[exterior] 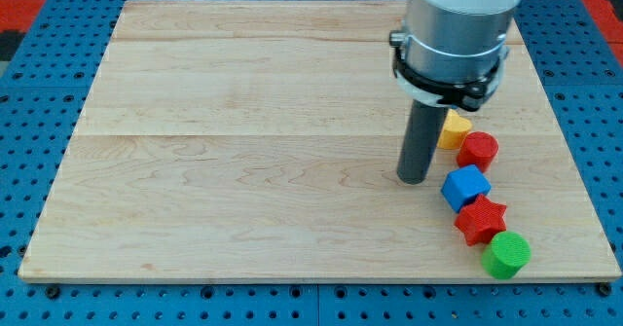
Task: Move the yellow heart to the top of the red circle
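My tip (413, 179) sits right of the wooden board's (243, 151) middle, no gripper on it. The yellow heart block (454, 128) is partly hidden behind the rod, touching the red circle block's (478, 150) upper left.

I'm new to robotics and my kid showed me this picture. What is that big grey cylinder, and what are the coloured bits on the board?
The grey cylinder is the end of a robot arm. It has no hand: it ends in a dark rod, and my tip slides on the wooden board to push blocks. Nothing is held. There is one camera, looking down at the board from one side. At the view's right lies a row of blocks: a yellow heart, partly hidden behind the rod, a red circle touching it, then a blue cube, a red star and a green circle. The tip rests just left of the blue cube.
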